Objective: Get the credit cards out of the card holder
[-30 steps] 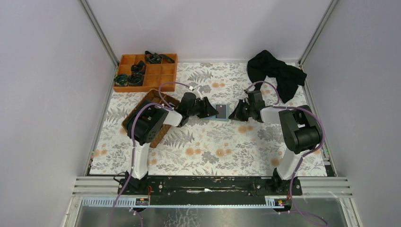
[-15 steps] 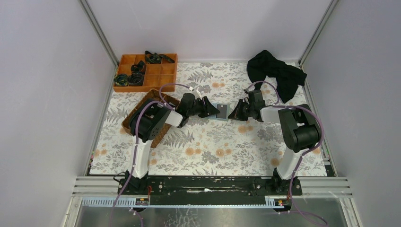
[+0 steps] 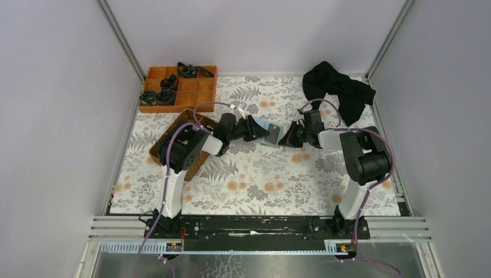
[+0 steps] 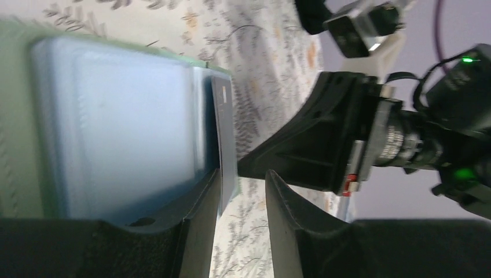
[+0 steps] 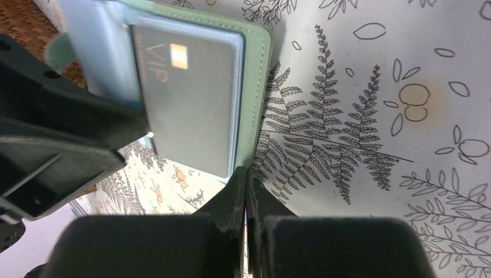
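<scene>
Floral tabletop (image 3: 260, 179); left hand (image 4: 243, 179) half-spread astride credit card (image 5: 191, 98), right hand (image 5: 246, 174) pressed together.

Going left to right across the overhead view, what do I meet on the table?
Orange divided plastic tray → left hand → grey-green folding card holder → right hand → crumpled black cloth.

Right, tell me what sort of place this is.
Probably a robot lab test cell: two arms bolted to a rail, plain grey walls in metal framing, a floral tablecloth with an orange divided tray.
</scene>
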